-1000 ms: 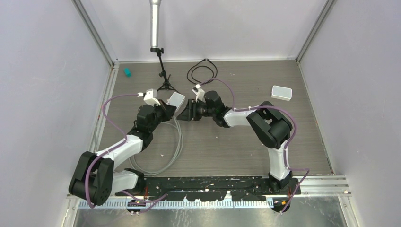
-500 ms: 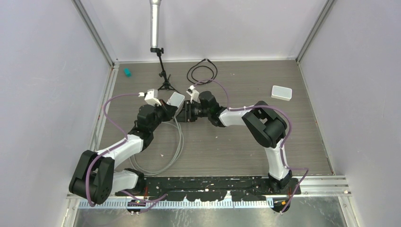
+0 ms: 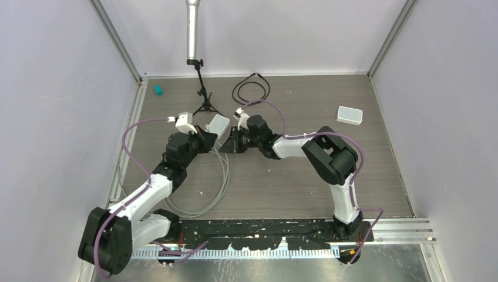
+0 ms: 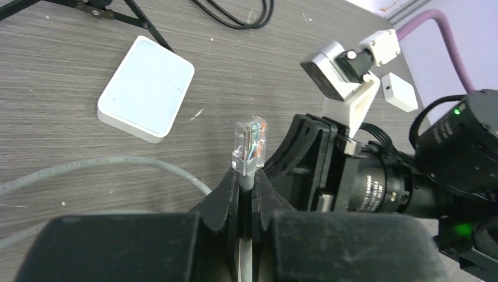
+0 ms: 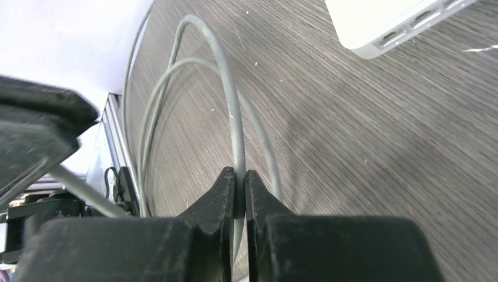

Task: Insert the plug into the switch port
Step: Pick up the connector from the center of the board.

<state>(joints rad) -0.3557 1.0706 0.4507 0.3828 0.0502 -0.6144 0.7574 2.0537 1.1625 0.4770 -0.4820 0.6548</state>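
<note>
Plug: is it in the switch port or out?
Out. The plug juts free from the shut left tool, apart from the white switch beyond it.

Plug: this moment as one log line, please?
left gripper: shut on cable below plug | right gripper: shut on cable | plug: outside switch

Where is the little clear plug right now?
In the left wrist view the plug sticks up from the shut left gripper near the middle, with the white box up to its left and the right gripper close on its right.
</note>
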